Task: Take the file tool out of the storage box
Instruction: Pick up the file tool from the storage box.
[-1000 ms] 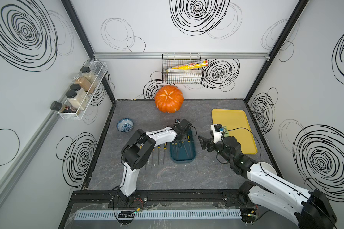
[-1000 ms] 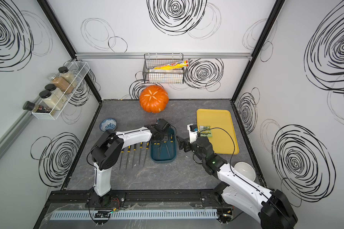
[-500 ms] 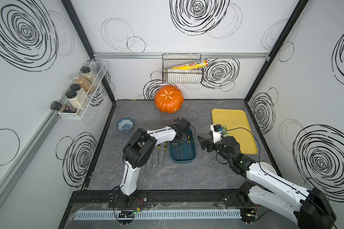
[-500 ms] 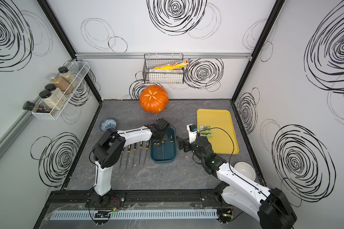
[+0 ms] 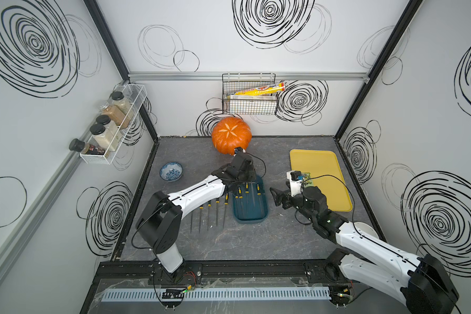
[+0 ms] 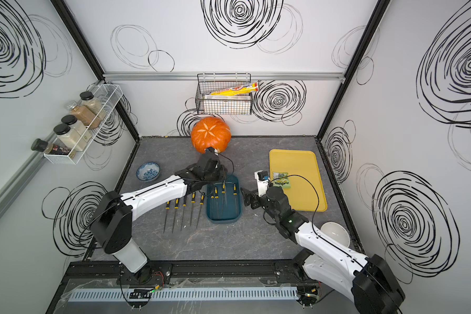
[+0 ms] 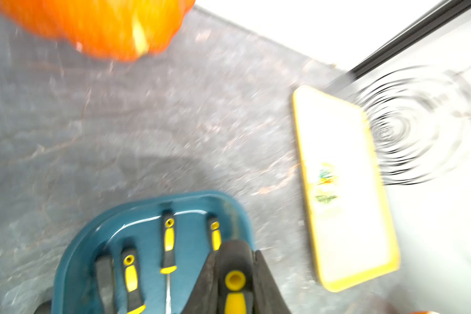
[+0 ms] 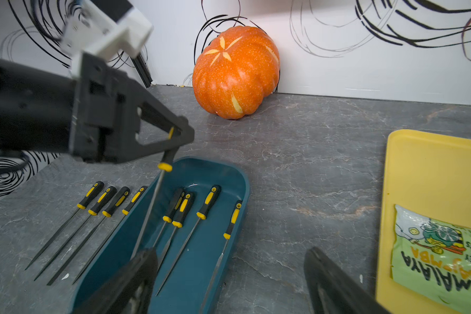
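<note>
A slim file [image 8: 150, 206] is gripped by its black-and-yellow handle between the closed fingers of the left gripper [image 8: 174, 136], above the far end of the dark teal storage box [image 8: 241, 185]. The thick handle appears to have been chosen as the hold because it offers more to clamp than the thin metal shaft. The file's long axis is steeply slanted: the handle is uppermost in the fingers, and the shaft points down and back toward the robot, roughly along the length of the box. Its tip is hidden, so whether it touches the box floor cannot be told. Below the fingers, four more files [image 8: 191, 214] are left lying in the box. To one side of it, a row of five [image 8: 104, 201] is laid parallel on the table [image 8: 310, 168], seemingly the set-down spot. The right gripper [image 5: 275, 196] is held wide open and empty beside the box, apparently on standby.
</note>
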You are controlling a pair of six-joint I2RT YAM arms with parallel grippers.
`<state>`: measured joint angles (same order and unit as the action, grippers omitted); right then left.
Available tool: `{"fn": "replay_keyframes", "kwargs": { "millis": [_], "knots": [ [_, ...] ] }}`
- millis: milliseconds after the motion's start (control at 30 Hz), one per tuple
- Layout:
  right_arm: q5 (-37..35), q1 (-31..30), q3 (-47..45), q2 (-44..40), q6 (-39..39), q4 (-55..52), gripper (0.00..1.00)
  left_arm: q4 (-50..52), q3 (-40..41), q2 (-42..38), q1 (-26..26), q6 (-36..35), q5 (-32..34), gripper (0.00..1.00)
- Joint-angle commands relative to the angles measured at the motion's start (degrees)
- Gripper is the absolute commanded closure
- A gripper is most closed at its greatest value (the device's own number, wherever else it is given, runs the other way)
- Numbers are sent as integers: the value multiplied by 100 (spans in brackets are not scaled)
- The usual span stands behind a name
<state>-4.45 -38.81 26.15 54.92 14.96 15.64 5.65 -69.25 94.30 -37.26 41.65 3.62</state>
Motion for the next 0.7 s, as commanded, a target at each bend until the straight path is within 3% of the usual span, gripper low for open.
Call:
{"fn": "replay_keyframes", "kwargs": {
  "millis": [0, 133, 300, 433, 667],
  "knots": [
    [878, 5, 118, 44, -87, 284, 11, -962, 438, -569, 152, -281, -475, 96],
    [2496, 5, 155, 230, -62, 698, 7, -1350, 1061, -1375, 229, -525, -810, 96],
    [3738, 5, 246, 730, 222, 1038, 7, -1535, 1745, -2066, 469, -626, -1366, 96],
    [4203, 2, 449, 1367, 366, 1161, 11, -2054, 2233, -2267, 545, -563, -1891, 97],
    [4732, -21, 774, 2155, 454, 1231, 16, -2162, 2374, -2217, 507, -595, -2084, 100]
  ]
}}
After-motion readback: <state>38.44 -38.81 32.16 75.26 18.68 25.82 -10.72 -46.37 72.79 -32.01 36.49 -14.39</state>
